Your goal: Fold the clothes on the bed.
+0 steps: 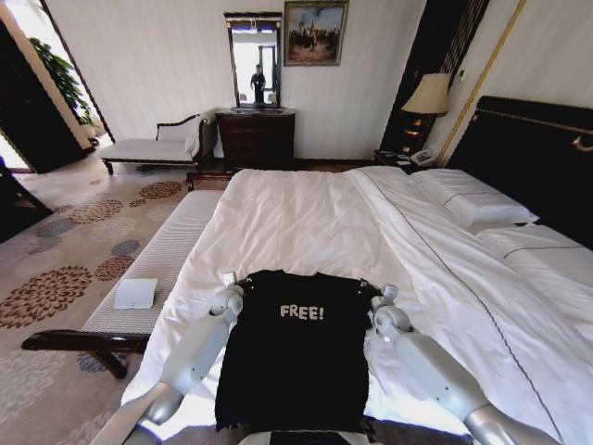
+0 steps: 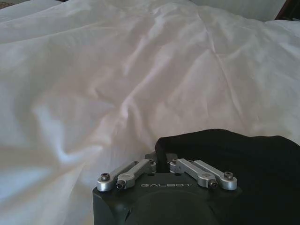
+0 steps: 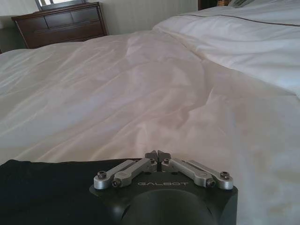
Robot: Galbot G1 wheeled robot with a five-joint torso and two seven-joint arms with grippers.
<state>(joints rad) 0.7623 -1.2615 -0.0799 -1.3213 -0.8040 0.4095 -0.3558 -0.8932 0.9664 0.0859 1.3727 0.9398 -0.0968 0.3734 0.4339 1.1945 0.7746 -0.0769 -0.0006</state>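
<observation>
Both claws, left claw (image 1: 229, 295) and right claw (image 1: 378, 304), pinch the T-shirt (image 1: 296, 357) shoulders on the bed (image 1: 306, 222). Risk: uneven lift skews the fold.

The T-shirt (image 1: 296, 348) lies flat on the bed (image 1: 306, 222) near its side edge, between the left gripper (image 1: 229, 281) and right gripper (image 1: 389, 295).

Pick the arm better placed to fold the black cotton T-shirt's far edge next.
Neither clearly: both sit at the far corners. I lean left; the left gripper meets the black cotton T-shirt at its edge, while the right gripper has fingertips shut just beyond the cloth.
</observation>
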